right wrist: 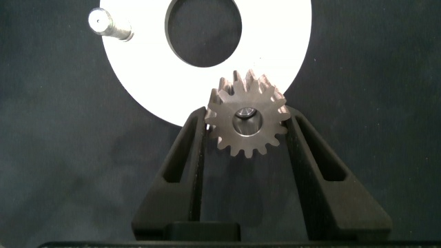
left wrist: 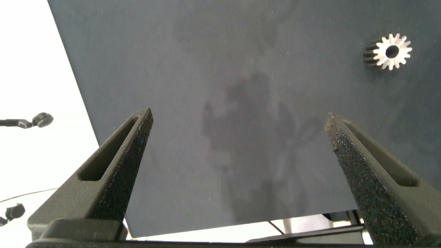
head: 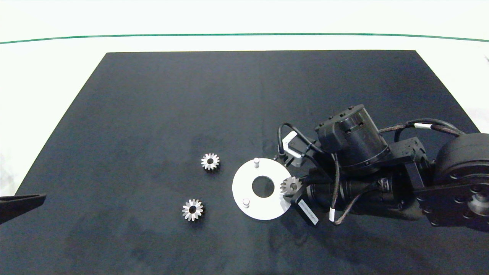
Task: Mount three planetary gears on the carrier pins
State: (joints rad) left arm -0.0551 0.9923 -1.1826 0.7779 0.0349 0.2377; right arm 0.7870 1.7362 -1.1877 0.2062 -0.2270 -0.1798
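The right gripper (head: 293, 190) is reaching in from the right side of the table and clamping one small silver gear (right wrist: 247, 123) between its two grey fingers (right wrist: 187, 162), holding it over the right edge of the white disc (head: 244, 182). Through the gear's centre hole, the wrist camera is showing a pale round shape that looks like the top of a peg, though whether the gear is fully seated cannot be told. Two other pegs are standing bare on the disc, one at the far side (head: 256, 162) and one at the near side (head: 246, 201). The remaining two gears are lying flat on the black mat (head: 153, 114) to the left of the disc, one farther from the robot (head: 210, 161) and one nearer (head: 192, 209), well apart from each other. The left gripper (left wrist: 238, 148) is idling at the mat's left edge, its jaws spread wide and holding nothing.
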